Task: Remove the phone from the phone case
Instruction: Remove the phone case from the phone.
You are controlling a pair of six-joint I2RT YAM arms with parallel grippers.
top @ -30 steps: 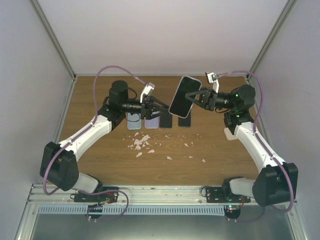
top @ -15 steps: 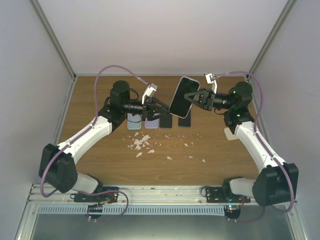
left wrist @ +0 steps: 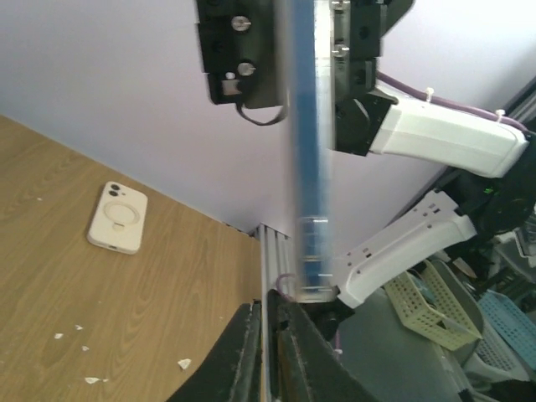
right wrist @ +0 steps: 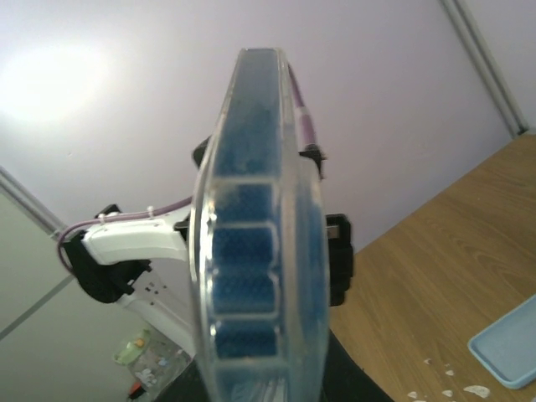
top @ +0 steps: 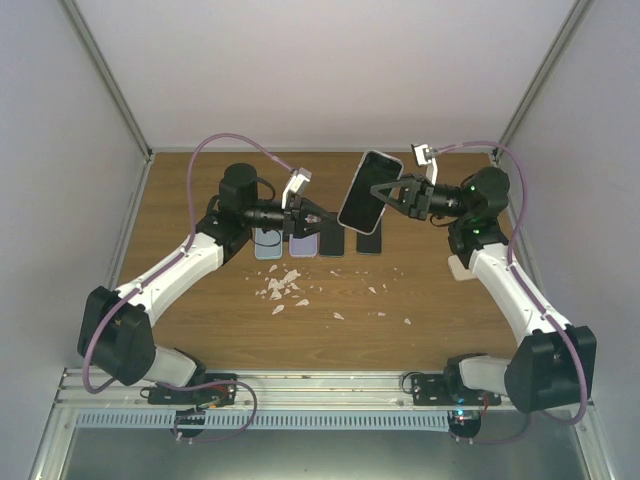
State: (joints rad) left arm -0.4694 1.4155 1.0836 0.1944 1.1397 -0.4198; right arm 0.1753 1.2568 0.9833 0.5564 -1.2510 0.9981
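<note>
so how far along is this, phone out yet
Done: phone is up off the table in the right gripper. In hand: left gripper is shut by its lower edge, grip unclear. Left: the clear case is on the phone, so all the separating.

Looks evenly and softly lit from above in the top view, sharp throughout, with only faint shadows on the tabletop [top: 430, 290]. Blurs the phone [left wrist: 306, 167] into a streak close to the left wrist lens, tabletop behind in focus. Glares bright on the wall [right wrist: 59, 84] in the right wrist view, softening the phone close up.
</note>
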